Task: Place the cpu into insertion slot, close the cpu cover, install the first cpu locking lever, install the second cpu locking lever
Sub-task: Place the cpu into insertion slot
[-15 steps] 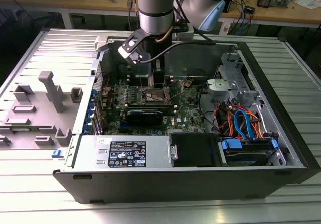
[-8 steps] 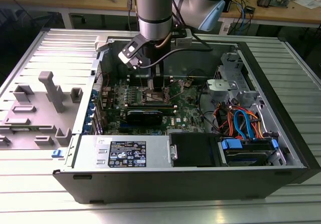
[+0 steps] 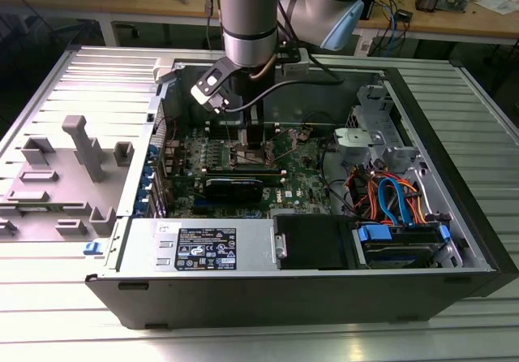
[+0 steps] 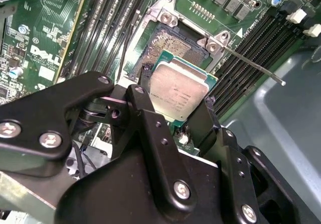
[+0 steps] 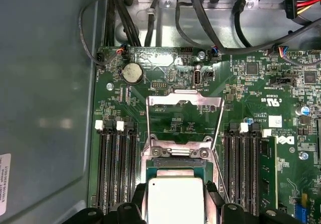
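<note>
The matte black pincer [image 4: 176,95] is closed on the flat, square, silver-grey metal cpu [image 4: 176,86]. Just below lies the dark, metal-rimmed square insertion slot [image 4: 173,44], and the thin silver cpu cover [image 5: 184,100] stands open beyond.

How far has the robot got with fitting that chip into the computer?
Nothing looks finished yet. In hand: the gripper is shut on the cpu, holding it at the insertion slot, whose pins are partly uncovered, so the chip does not look seated. Left: the cpu cover stands flipped open, and a locking lever sticks out unlatched beside the slot.
</note>
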You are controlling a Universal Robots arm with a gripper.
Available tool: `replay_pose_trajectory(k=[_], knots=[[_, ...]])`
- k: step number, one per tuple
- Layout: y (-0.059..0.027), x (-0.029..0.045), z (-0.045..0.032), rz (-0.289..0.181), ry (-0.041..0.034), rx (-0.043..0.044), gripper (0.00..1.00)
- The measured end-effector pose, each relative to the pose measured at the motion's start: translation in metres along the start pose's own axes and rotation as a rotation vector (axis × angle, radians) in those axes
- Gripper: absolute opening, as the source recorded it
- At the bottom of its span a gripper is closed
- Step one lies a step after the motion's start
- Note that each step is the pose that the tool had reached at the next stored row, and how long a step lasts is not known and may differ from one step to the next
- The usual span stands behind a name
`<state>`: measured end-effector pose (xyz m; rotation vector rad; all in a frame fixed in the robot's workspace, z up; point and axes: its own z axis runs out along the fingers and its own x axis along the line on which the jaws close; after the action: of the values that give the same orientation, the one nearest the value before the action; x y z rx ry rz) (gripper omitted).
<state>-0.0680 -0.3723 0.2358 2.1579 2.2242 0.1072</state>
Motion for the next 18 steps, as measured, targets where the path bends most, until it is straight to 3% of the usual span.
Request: replay_pose_trajectory(k=[9, 18], knots=[[-0.0016, -0.0003, 0.0175, 0.0, 0.0001, -0.0002, 0.54], [-0.0034, -0.002, 0.0263, 0.014, -0.0019, -0.0003, 0.54]])
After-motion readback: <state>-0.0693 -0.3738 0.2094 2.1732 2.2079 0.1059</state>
